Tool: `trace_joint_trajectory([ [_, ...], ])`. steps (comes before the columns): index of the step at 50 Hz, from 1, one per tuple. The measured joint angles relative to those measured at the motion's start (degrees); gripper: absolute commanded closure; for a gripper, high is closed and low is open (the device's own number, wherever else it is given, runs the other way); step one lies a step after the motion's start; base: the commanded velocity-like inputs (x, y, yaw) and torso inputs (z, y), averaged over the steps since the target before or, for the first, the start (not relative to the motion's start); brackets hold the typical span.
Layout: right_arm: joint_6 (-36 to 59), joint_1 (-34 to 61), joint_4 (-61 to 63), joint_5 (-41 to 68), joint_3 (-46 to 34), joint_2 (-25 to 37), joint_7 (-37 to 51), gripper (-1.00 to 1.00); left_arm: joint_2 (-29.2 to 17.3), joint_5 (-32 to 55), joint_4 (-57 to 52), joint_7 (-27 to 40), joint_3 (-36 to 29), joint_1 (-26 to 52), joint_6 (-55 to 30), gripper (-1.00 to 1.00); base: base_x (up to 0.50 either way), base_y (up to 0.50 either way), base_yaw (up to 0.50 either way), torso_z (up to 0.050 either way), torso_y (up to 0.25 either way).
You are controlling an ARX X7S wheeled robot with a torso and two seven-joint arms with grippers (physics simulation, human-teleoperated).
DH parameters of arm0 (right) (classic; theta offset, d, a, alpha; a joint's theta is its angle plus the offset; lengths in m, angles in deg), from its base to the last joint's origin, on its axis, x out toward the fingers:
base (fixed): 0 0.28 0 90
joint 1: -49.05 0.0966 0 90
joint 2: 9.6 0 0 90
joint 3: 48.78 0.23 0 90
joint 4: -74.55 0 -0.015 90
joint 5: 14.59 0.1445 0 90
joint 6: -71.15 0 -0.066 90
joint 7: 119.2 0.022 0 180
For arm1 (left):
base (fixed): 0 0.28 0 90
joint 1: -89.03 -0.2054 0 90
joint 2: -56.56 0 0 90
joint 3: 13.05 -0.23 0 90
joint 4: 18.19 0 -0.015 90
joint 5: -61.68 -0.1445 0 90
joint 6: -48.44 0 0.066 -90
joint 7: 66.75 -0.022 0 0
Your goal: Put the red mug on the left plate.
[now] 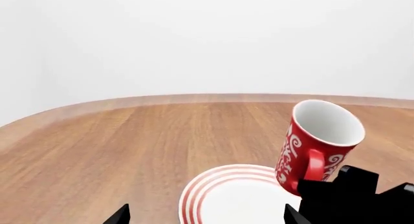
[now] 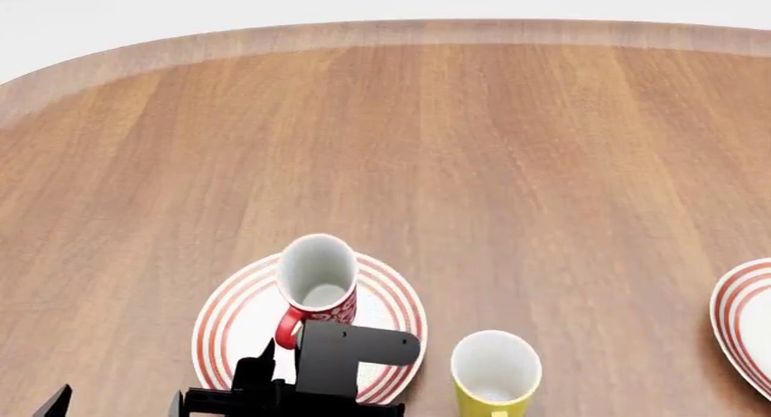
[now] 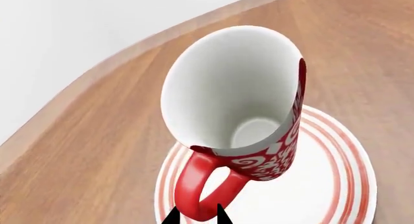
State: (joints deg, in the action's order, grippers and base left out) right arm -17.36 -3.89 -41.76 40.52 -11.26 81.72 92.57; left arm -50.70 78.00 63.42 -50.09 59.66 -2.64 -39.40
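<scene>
A yellow mug (image 2: 496, 372) stands upright on the wooden table (image 2: 506, 164), just beside the gripper on its right. A second ringed plate (image 2: 745, 322) lies well apart, farther right, cut by the picture's edge.

The table (image 2: 506, 155) looks like wood — grained, with a soft satin sheen. The red mug (image 2: 317, 277) and the left plate (image 2: 223, 331) seem glazed ceramic, smooth and glossy. The right gripper (image 3: 197, 216) looks matt black — probably plastic.
</scene>
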Motion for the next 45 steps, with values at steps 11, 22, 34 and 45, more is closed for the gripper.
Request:
trace_joint_trajectory([
  [11,-3.4,2.2,-4.0,3.9,-4.8,-0.1,-1.3,1.00,-0.2,0.2,-0.1,0.1,-0.1,0.0,0.1,-1.00,0.00,0.00,0.00,0.000,0.001],
  [22,-15.1,9.0,-14.1,21.8,-24.6,-0.9,-5.2,1.00,-0.3,0.3,0.3,0.2,-0.3,0.2,0.3,-1.00,0.00,0.00,0.00,0.000,0.000],
  [34,-19.5,12.6,-19.2,30.4,-33.7,-1.2,-7.7,1.00,-0.3,0.4,0.5,0.2,-0.6,0.4,0.4,-1.00,0.00,0.00,0.00,0.000,0.001],
  [45,-19.5,14.2,-21.1,33.0,-36.3,-1.2,-8.8,1.00,-0.5,0.5,0.6,0.4,-0.8,0.4,0.5,-1.00,0.00,0.00,0.00,0.000,0.000],
])
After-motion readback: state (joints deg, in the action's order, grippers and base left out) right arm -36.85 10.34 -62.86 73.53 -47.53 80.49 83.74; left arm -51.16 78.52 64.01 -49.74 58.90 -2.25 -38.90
